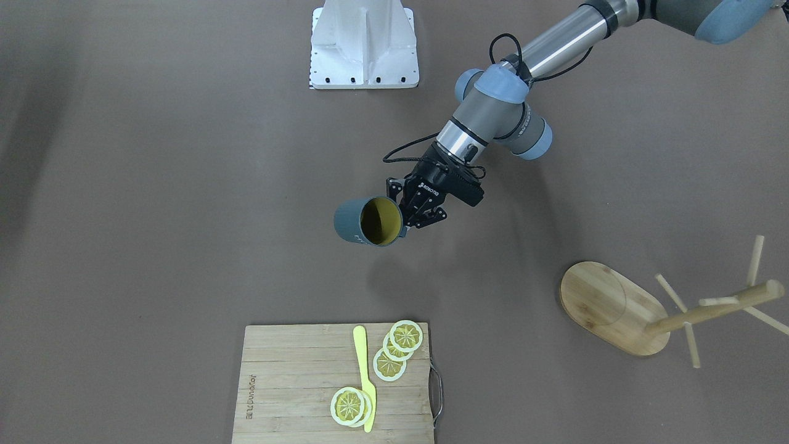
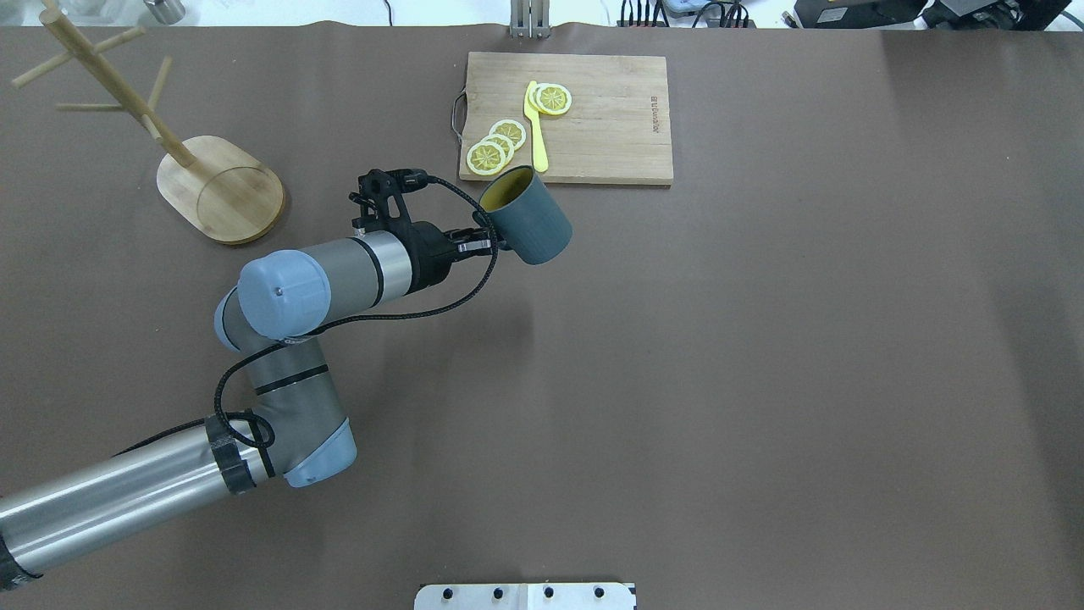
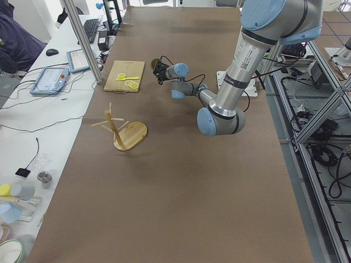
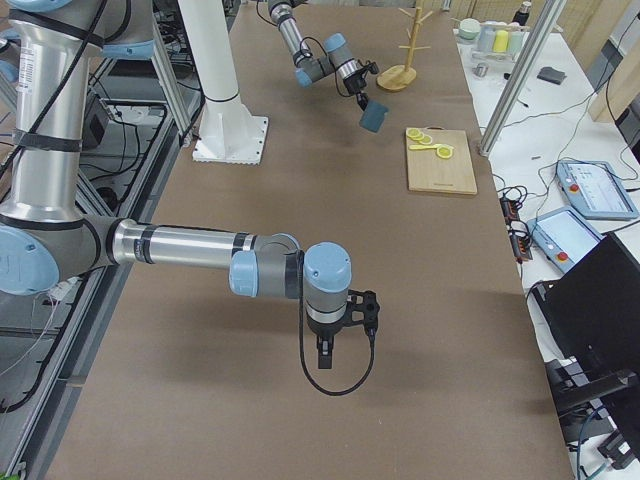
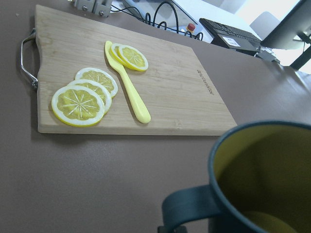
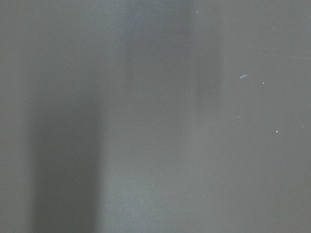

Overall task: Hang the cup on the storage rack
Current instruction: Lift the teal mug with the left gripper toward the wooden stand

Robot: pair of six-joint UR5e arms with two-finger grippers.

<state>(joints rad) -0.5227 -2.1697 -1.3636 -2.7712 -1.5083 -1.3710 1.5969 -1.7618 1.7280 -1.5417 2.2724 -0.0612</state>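
One camera looks down from behind the robot's base [image 1: 363,49], another faces it from across the tabletop [image 2: 762,381]; both catch the cutting board [image 1: 290,370]. Two watch from the ends. The left wrist camera hugs the cup [image 5: 262,165]; the right's sees tabletop only.

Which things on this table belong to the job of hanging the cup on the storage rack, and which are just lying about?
Belong to the job:
cup, held off the table
left pincer, gripping the cup
storage rack

Just lying about:
cutting board
lemon slices
yellow knife
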